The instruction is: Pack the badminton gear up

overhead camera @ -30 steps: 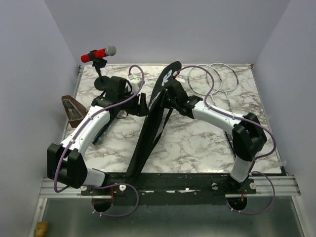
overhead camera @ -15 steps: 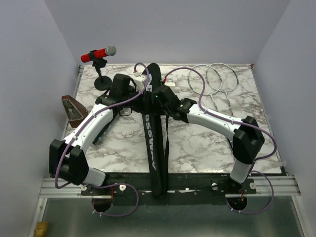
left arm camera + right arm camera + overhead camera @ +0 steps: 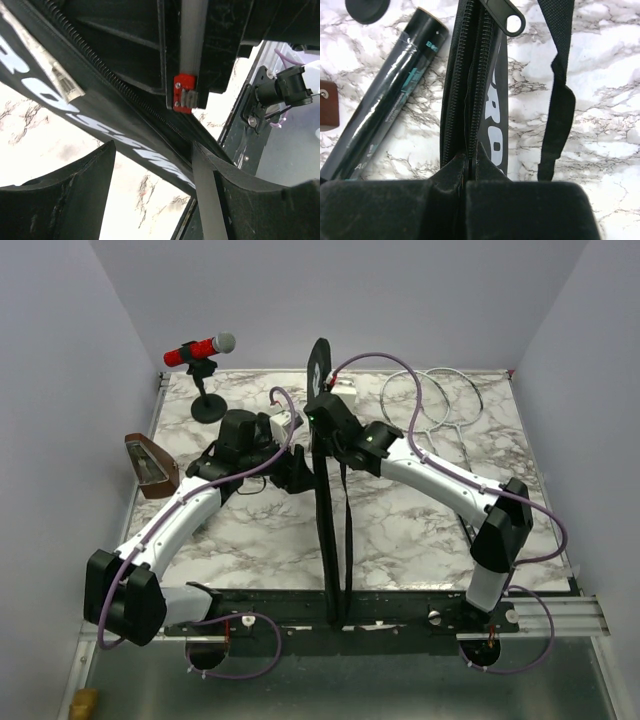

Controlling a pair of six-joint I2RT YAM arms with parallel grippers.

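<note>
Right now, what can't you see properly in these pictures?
Top view: no tube, probably under the left arm; in the right wrist view the right gripper hides its lower end.
Wrist views: only a few letters on the bag show; picture edges and its own edge hide the rest.
Top view: the right arm mostly covers the handles of the rackets.
Any view: the inside of the bag.
</note>
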